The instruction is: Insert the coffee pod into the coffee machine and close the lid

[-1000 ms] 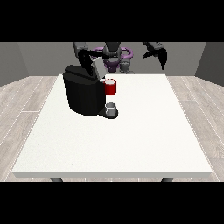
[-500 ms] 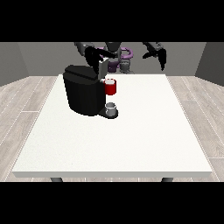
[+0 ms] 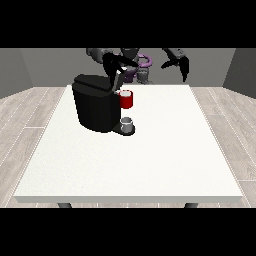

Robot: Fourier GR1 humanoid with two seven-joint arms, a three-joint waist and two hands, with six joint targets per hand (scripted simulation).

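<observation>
Since the frame half a second back, the hand at the view's left [image 3: 114, 66] has been shifting right and lower, and it is now pushing the coffee machine's raised lid over toward the red pod holder [image 3: 126, 99]. Its fingers are pointing down toward the machine's top, but whether they are curled round anything cannot be told, since they are blending with the black body behind them. The coffee pod itself is not showing clearly; whether it is sitting inside the red pod holder or in the hand cannot be told.

The coffee machine is standing on the far left part of the white table [image 3: 150, 165], with the pod holder sticking out of its right side and a small grey cup [image 3: 127, 123] sitting on the base directly below it.

The hand at the view's right [image 3: 178, 62] is hanging in the air beyond the table's far edge, well apart from the machine, its fingers drooping down relaxed and grasping nothing.
</observation>
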